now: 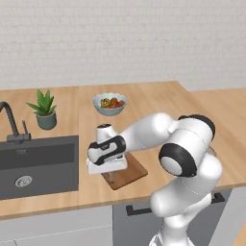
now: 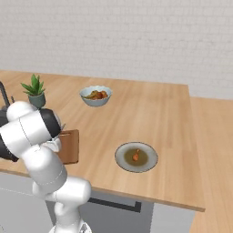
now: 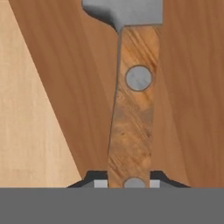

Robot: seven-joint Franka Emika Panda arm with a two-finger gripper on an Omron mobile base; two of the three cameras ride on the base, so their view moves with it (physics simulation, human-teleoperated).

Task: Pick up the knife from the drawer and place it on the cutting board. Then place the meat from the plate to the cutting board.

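My gripper (image 3: 129, 181) is shut on the knife (image 3: 133, 113) and grips the brown wooden handle near its end. The grey blade (image 3: 124, 11) points away from the hand. Right behind the knife lies the reddish-brown cutting board (image 3: 183, 87). From the base, the gripper (image 1: 111, 176) hangs low over the cutting board (image 1: 132, 172) near the counter's front edge. The cutting board (image 2: 69, 145) is partly hidden by my arm. The orange-brown meat (image 2: 136, 156) sits in the round grey plate (image 2: 122, 160), to the right of the board. The drawer is in view.
A fruit bowl (image 1: 110, 103) stands farther back on the wooden counter (image 1: 158, 101), and a potted plant (image 1: 44, 109) is behind the dark sink (image 1: 38, 166) with its faucet (image 1: 12, 122). A dark handle (image 1: 139, 210) shows on the grey front below the counter edge.
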